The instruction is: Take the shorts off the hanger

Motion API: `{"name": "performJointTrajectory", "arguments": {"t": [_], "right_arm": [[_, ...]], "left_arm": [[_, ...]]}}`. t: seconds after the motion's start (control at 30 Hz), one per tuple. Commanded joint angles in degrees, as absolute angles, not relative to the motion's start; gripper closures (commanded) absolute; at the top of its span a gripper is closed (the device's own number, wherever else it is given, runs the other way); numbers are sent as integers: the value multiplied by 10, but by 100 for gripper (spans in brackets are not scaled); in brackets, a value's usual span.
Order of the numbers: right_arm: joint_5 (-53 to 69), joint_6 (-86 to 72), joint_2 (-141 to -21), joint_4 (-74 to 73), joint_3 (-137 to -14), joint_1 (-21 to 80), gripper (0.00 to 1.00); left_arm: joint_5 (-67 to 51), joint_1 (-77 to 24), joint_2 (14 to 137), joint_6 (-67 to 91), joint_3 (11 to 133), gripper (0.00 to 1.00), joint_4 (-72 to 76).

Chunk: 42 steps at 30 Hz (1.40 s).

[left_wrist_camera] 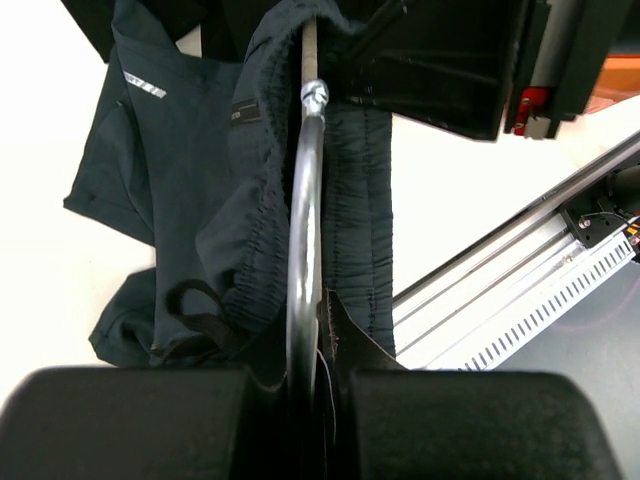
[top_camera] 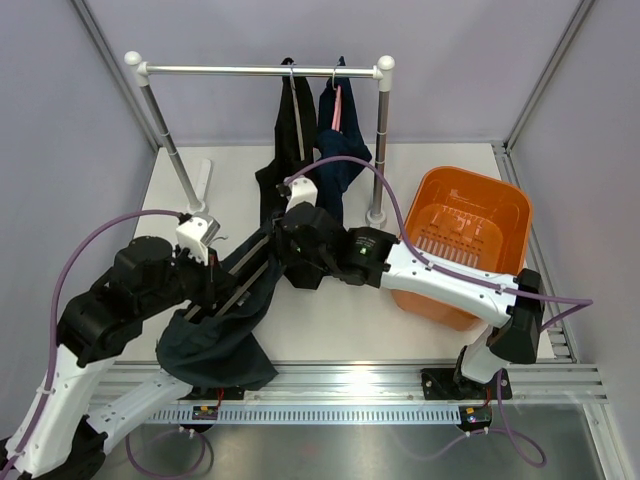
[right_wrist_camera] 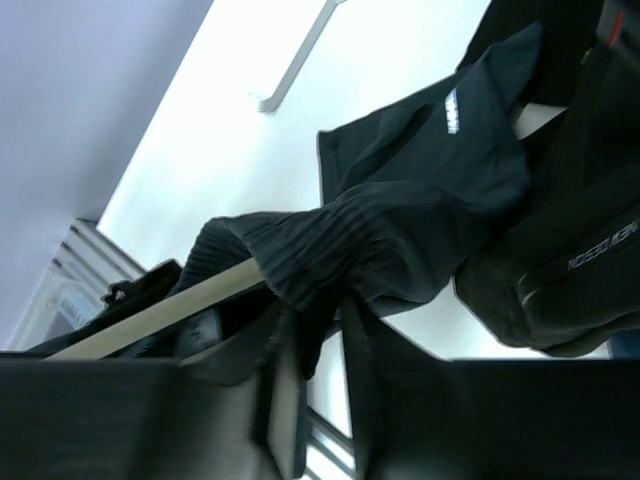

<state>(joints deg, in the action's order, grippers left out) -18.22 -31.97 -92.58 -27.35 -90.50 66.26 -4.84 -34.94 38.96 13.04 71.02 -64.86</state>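
Teal shorts [right_wrist_camera: 400, 230] | pinched in right claw [right_wrist_camera: 312, 350] | left claw [left_wrist_camera: 318, 385] clamped on hanger [left_wrist_camera: 303, 250]

We see matt dark cloth on the shorts [left_wrist_camera: 190, 190], ribbed at the waistband. The hanger [left_wrist_camera: 303, 240] gleams as bare metal, the basket [top_camera: 505, 215] is glossy orange plastic, and the desk [top_camera: 340, 320] is smooth white.

White tabletop [top_camera: 340, 330], matte. Directly on it:
- orange plastic basket [top_camera: 470, 225], right side, upright
- clothes rack [top_camera: 262, 70], both posts standing on the far half
- white flat bar [top_camera: 203, 180], just beside the left post
Held up above it:
- dark teal shorts [top_camera: 215, 350], legs hanging near-left (waistband end is on a hanger [left_wrist_camera: 303, 200])
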Motion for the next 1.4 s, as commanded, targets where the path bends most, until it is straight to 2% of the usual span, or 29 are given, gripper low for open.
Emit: {"name": "performJointTrajectory", "arguments": {"t": [0.0, 0.07, 0.13, 0.63, 0.97, 1.13, 1.37], "right_arm": [[-241, -325, -934, -286, -940, 667, 81], [-266, -323, -933, -300, -947, 667, 94], [-285, -321, -933, -308, -956, 666, 100], [-316, -328, -916, -350, -955, 610, 100], [-295, -337, -893, -342, -901, 612, 100], [-267, -323, -865, -313, -875, 633, 100], [-299, -257, -874, -350, -939, 781, 100]], "left_arm": [[-79, -352, 379, 120, 745, 100, -637], [-82, -352, 379, 120, 753, 100, -644], [-83, -352, 376, 115, 760, 100, -653], [-146, -352, 316, 68, 775, 100, -673], [-151, -352, 265, 90, 773, 100, -580], [-77, -352, 262, 112, 765, 100, -550], [67, -352, 245, 196, 682, 100, -405]]}}
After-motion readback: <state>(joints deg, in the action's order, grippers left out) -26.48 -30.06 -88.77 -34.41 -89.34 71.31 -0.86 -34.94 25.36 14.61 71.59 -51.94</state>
